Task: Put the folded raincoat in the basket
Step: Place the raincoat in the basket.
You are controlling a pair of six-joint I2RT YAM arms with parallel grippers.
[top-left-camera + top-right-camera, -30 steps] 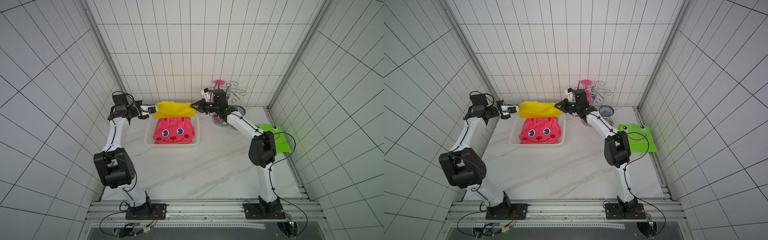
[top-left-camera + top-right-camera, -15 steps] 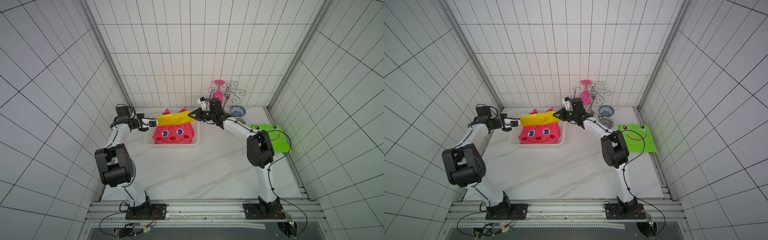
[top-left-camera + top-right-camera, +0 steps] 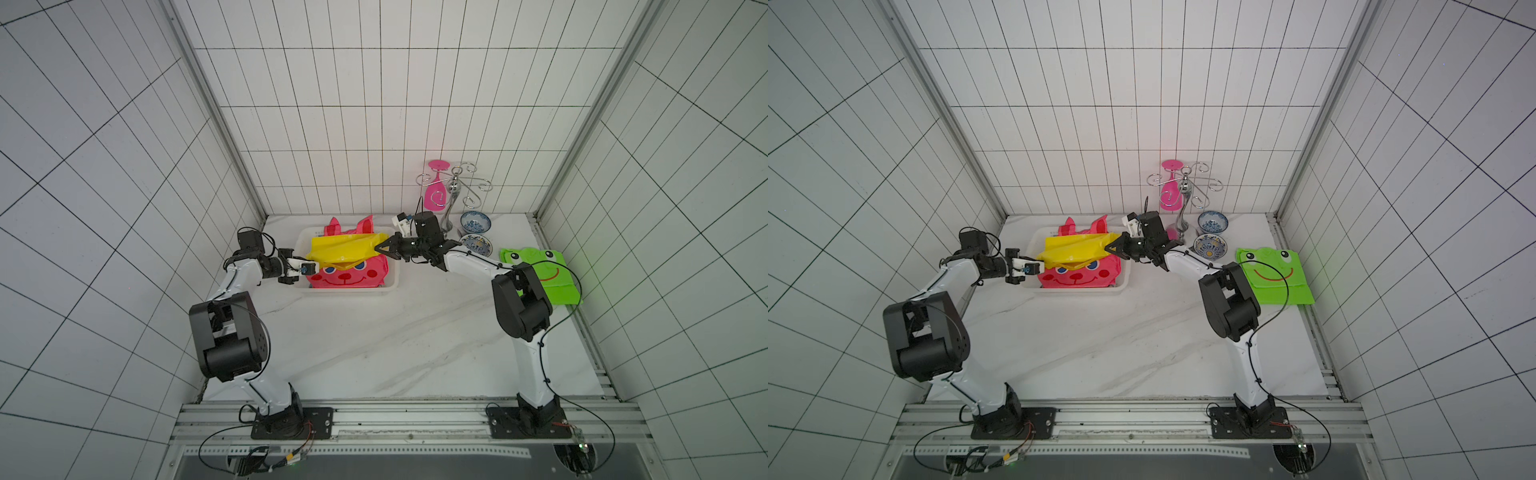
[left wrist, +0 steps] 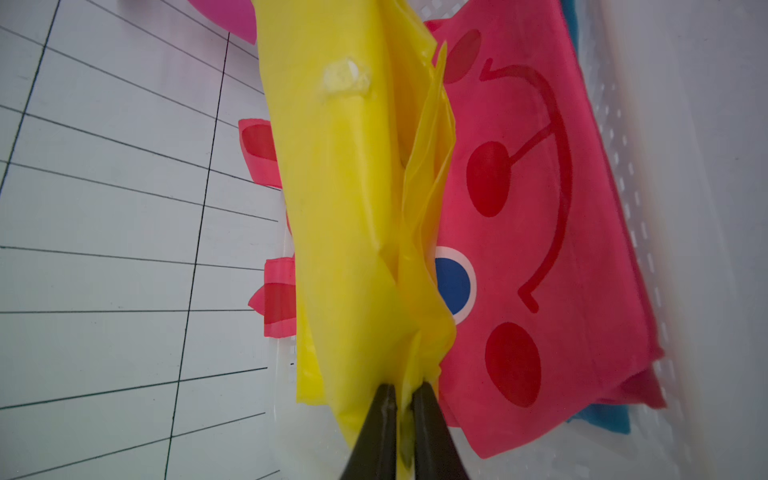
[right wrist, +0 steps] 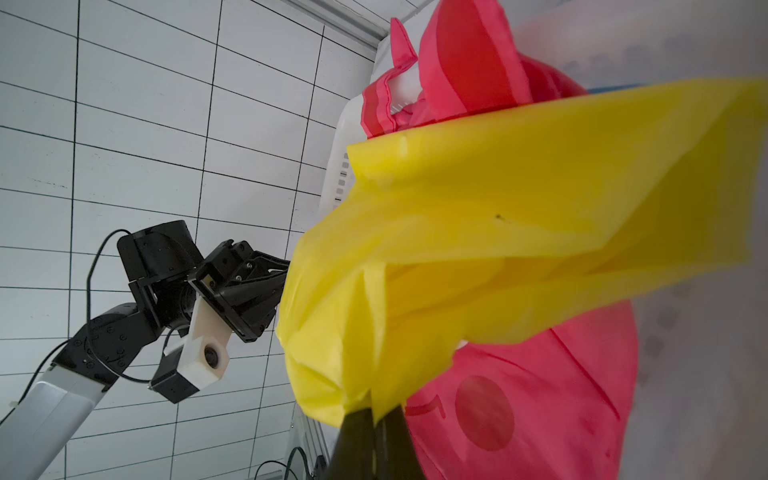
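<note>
A folded yellow raincoat [image 3: 345, 245] [image 3: 1075, 249] is stretched across the back half of the white basket [image 3: 349, 289] [image 3: 1079, 289], just over a pink raincoat [image 3: 349, 277] with a smiling face that lies inside. My left gripper [image 3: 313, 264] [image 4: 405, 390] is shut on the yellow raincoat's left end, a thin fold of film pinched between its fingers. At the opposite end, my right gripper [image 3: 378, 248] [image 5: 380, 411] is shut on the corner above the basket's right rim. The yellow raincoat [image 4: 345, 208] [image 5: 519, 208] sags between the two grips.
A green frog-face raincoat [image 3: 540, 270] lies flat on the table at the right. Two blue-patterned bowls [image 3: 476, 232], a metal rack [image 3: 455, 195] and a pink glass [image 3: 436, 195] stand at the back right. Something blue [image 4: 602, 415] lies under the pink raincoat. The tiled wall is close behind the basket.
Both arms have come down with the yellow raincoat, from well above the basket to just over the pink raincoat. The pink raincoat's ears now stand out behind the yellow raincoat.
</note>
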